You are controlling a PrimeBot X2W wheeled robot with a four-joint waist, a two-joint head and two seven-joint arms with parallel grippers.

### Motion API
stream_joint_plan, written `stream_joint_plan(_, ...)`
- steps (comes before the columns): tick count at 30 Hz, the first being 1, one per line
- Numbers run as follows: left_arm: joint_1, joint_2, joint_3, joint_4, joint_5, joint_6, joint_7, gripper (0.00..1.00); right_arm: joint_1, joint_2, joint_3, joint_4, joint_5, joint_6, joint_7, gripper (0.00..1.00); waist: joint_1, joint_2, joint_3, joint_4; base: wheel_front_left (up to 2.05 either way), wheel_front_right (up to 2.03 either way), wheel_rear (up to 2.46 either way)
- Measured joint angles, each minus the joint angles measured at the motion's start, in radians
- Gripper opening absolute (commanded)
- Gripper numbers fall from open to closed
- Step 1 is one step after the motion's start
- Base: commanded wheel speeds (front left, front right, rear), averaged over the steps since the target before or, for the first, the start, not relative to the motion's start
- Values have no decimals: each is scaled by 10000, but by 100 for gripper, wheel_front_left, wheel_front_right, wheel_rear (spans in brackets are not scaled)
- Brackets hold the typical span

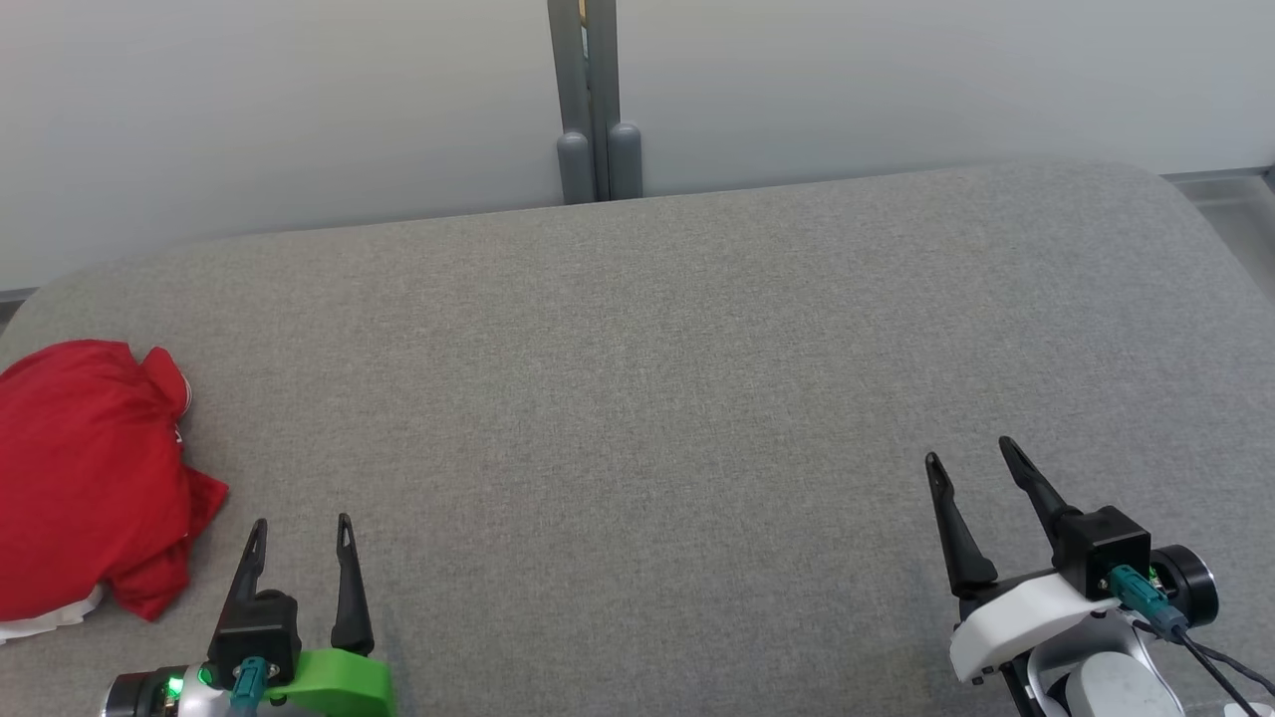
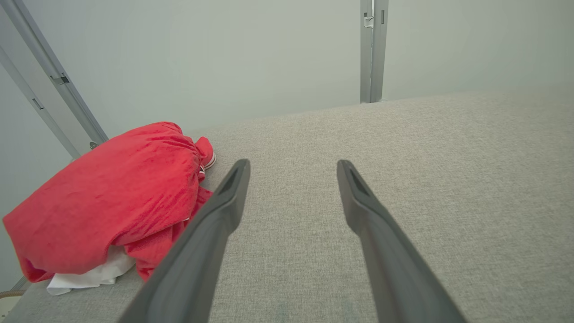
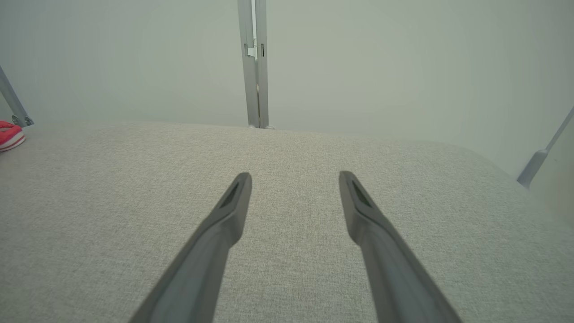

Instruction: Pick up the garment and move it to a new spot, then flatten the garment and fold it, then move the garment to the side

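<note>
The garment is a red top with a white inner layer, lying bunched at the far left edge of the grey padded surface. In the left wrist view the garment sits just left of my fingers, a white patch showing under its near side. My left gripper hovers open at the lower left, a short way right of the garment and not touching it. Far across the surface, at the lower right, my right gripper is open with nothing between its fingers. A red sliver of the garment shows at the right wrist view's left edge.
A grey post stands against the pale wall behind the surface's far edge. The surface has rounded corners; its right edge drops off near a metal rail. A slanted grey frame bar rises behind the garment.
</note>
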Motion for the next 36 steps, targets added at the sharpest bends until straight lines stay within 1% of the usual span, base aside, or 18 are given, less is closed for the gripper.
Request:
stream_joint_plan(14,26,-17,61,21,65,2,-8,100,12,79,-12,-29,-35,0,-2,100,0,0,75,234,0,0,0)
stream_joint_plan(20,27,-59,259,119,-42,84,-17,100,19,8,171,-169,10,0,-4,100,0,0,115,658,0,0,0)
stream_joint_plan(24,33,-90,339,194,-96,86,-23,100,7,-56,464,-224,107,0,-4,100,0,0,147,1198,0,0,0)
stream_joint_plan(28,29,-138,489,272,-171,92,-23,100,-49,-69,859,-253,182,0,-4,100,0,0,193,1904,0,0,0)
stream_joint_plan(29,35,-161,596,278,-213,92,-23,100,-124,-75,1076,-226,199,2,-4,100,0,0,221,2312,0,0,0)
stream_joint_plan(32,40,-173,640,337,-226,71,-23,100,-215,-73,1208,-199,286,8,-4,100,0,0,268,2962,0,0,0)
stream_joint_plan(33,65,-186,721,345,-228,42,-23,100,-302,-46,1319,-150,297,8,-4,100,0,0,298,3413,0,0,0)
stream_joint_plan(34,65,-186,721,345,-228,42,-23,100,-302,-46,1319,-150,297,8,-4,100,0,0,298,3413,0,0,0)
stream_joint_plan(36,151,-186,840,364,-240,23,-23,100,-390,-19,1440,-132,318,8,-4,100,0,0,323,3851,0,0,0)
